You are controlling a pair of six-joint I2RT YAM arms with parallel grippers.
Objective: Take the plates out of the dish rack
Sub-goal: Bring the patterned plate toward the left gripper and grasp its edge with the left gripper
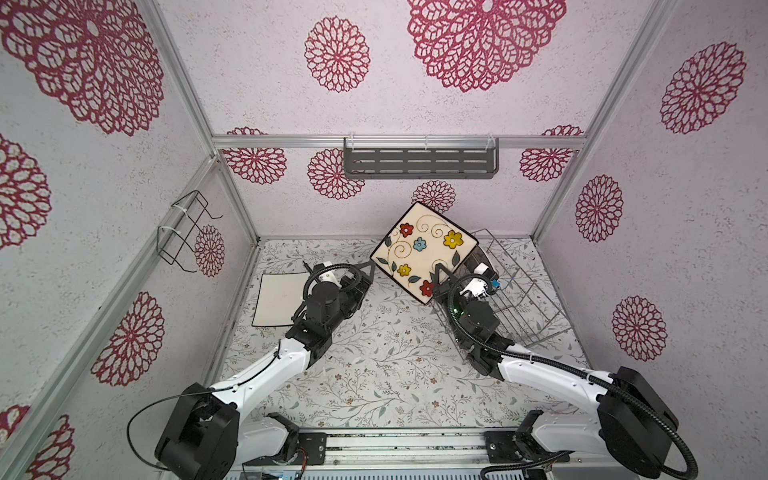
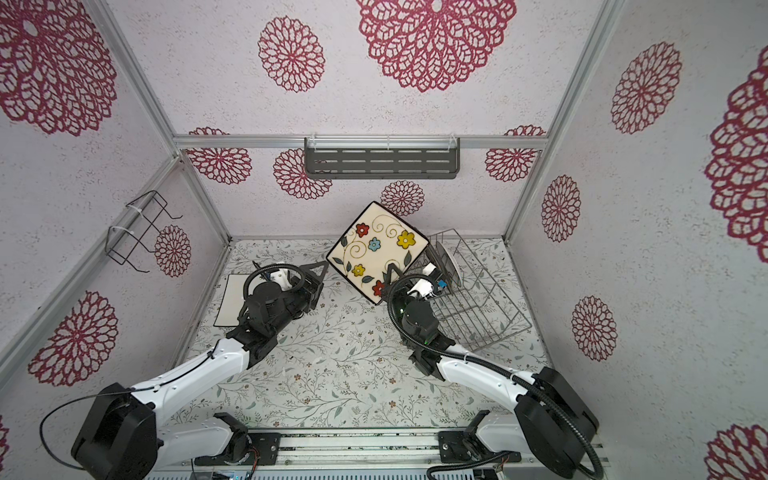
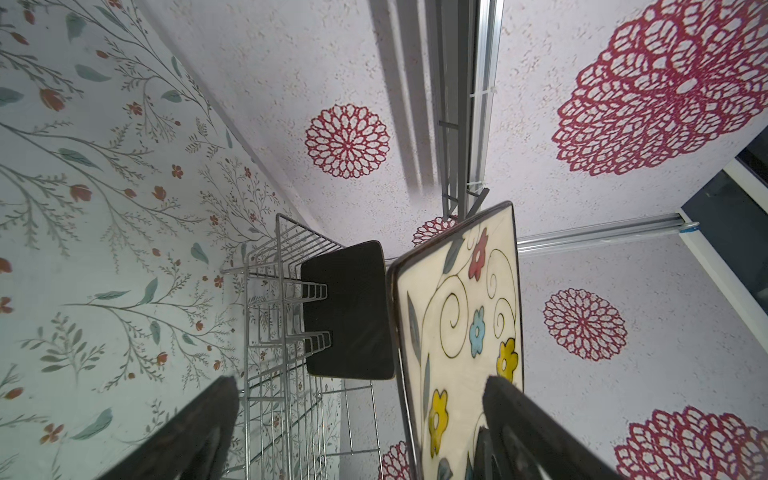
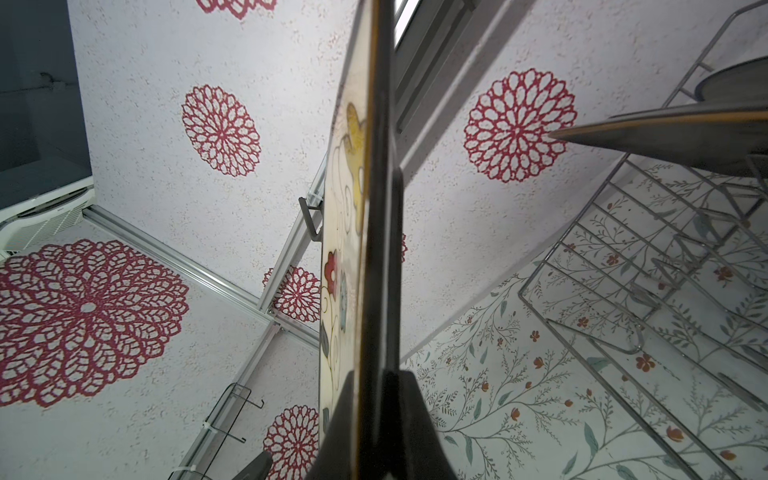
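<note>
My right gripper [image 1: 441,276] [image 4: 370,374] is shut on the lower edge of a cream square plate with floral swirls [image 1: 419,249] [image 2: 374,249] [image 4: 345,249]. It holds the plate tilted in the air beside the silver wire dish rack [image 1: 523,299] [image 2: 478,299] [image 3: 282,291]. A black square plate [image 3: 349,311] stands upright in the rack, and a round plate [image 2: 446,266] stands behind it. My left gripper [image 1: 365,272] [image 3: 361,390] is open by the floral plate's left corner; whether it touches I cannot tell. A white square plate [image 1: 278,299] lies flat at the left, partly under my left arm.
A dark grey slotted shelf [image 1: 419,160] hangs on the back wall above the rack. A small black wire holder [image 1: 183,232] is fixed to the left wall. The floral table cover [image 1: 374,374] runs between the two arms.
</note>
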